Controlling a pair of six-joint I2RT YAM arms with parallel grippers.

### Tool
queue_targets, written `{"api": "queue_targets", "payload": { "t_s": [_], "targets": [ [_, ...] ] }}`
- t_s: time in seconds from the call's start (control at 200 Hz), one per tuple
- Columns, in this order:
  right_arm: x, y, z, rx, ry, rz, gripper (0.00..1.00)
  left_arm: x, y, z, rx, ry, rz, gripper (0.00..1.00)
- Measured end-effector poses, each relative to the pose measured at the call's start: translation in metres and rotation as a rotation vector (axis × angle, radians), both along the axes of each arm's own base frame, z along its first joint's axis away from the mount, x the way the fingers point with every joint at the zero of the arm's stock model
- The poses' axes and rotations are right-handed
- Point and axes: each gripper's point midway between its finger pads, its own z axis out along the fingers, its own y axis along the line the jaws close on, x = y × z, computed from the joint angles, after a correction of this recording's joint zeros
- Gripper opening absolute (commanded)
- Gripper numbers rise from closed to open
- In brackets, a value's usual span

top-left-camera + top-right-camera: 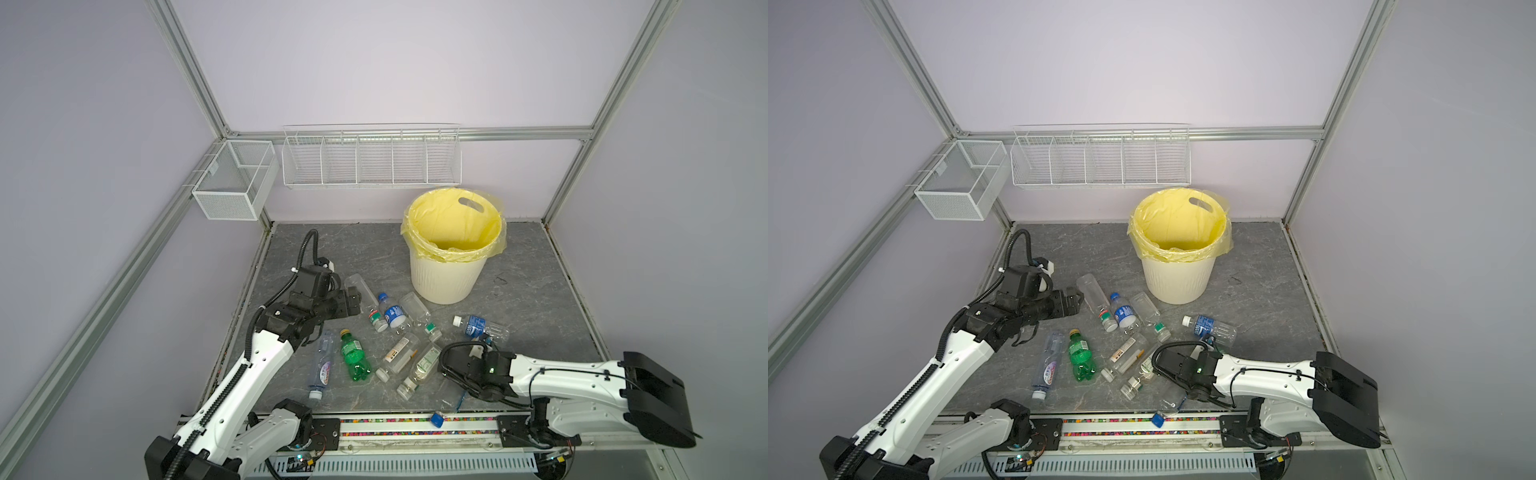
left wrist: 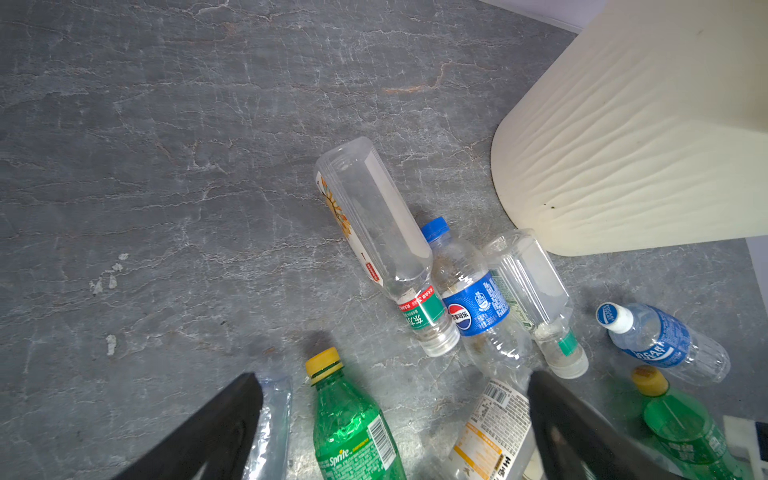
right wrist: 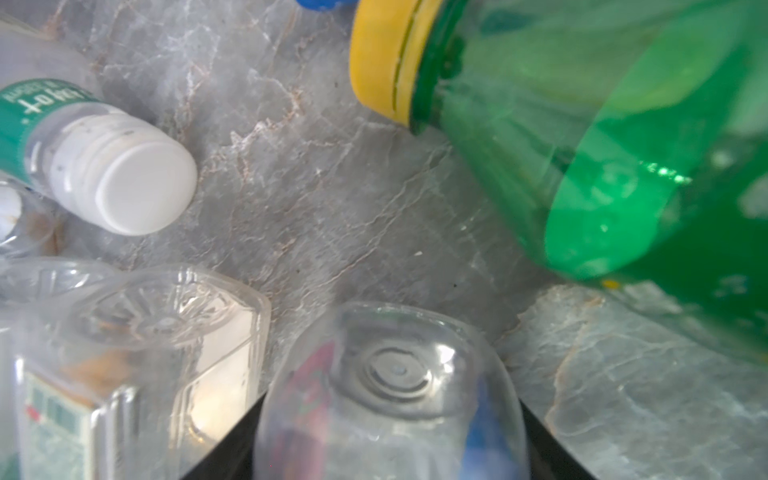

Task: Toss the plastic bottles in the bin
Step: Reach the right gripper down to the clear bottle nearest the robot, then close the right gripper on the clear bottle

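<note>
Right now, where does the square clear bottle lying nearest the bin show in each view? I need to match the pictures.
Both top views: mid-table, the square clear bottle lies just short of the bin, cap toward the arms.
Left wrist: between the bin and the blue-labelled bottle.
Right wrist: only its white cap and green neck band, opposite the green bottle's yellow cap.
Shared landmark: the grey veined table it lies on.

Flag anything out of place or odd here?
Clear blue-capped bottle lies at the table's front edge, cap over the front rail, apart from the other bottles. White flecks on the table in the left wrist view. Bin upright, liner on.
</note>
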Motion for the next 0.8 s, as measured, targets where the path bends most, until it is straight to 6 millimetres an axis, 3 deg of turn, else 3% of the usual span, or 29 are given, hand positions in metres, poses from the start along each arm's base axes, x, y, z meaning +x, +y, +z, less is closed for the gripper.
{"api": "queue_targets", "payload": {
  "t_s": [0.245, 0.54, 0.8],
  "targets": [
    [0.003, 0.002, 0.010, 0.019, -0.021, 0.000, 0.54, 0.001, 0.003, 0.000, 0.011, -0.004, 0.014, 1.00],
    [0.015, 0.012, 0.062, 0.106, -0.111, 0.002, 0.52, 0.001, 0.006, -0.002, 0.022, 0.001, 0.022, 1.00],
    [0.019, -0.005, 0.088, 0.093, -0.178, -0.004, 0.52, 0.000, 0.006, -0.004, 0.026, 0.010, 0.023, 0.99]
  ]
}}
